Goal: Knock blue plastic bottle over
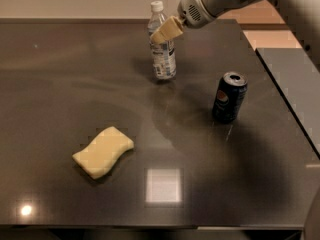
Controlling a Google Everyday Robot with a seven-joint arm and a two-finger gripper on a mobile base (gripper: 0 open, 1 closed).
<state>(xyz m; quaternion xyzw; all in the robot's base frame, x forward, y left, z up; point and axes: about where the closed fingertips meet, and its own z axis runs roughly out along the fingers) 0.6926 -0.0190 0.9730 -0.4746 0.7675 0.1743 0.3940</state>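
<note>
The blue plastic bottle is a small clear water bottle with a white cap and a white-bluish label. It hangs slightly tilted just above the far middle of the dark table. My gripper reaches in from the upper right, and its tan fingertips grip the bottle's upper right shoulder, just below the cap. The arm runs off the top right corner.
A dark blue soda can stands upright to the right of and nearer than the bottle. A yellow sponge lies at the front left. The table's right edge borders a second grey surface.
</note>
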